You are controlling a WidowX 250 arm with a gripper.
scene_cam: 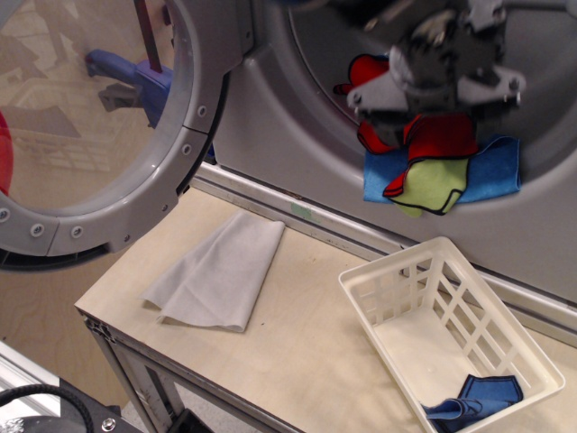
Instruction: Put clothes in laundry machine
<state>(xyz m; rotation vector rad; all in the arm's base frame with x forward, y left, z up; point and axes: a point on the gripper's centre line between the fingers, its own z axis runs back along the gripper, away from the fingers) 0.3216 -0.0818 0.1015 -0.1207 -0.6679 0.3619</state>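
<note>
The laundry machine (270, 117) fills the back, its round clear-window door (194, 117) swung open to the left. In the drum mouth lie a red cloth with black edging (442, 135), a blue cloth (500, 167) and a yellow-green cloth (433, 185), piled at the lower rim. My gripper (437, 86) is a motion-blurred grey and black shape just in front of the red cloth, covering its upper part. Its jaws are too blurred to read, and I cannot tell whether they hold the red cloth. Another blue cloth (473, 397) lies in the white basket.
A white plastic lattice basket (388, 271) stands at the table's right, below the drum mouth. A plain light grey cloth (216, 271) lies on the wooden table (306, 352) to the left. The table's front edge runs along the bottom left.
</note>
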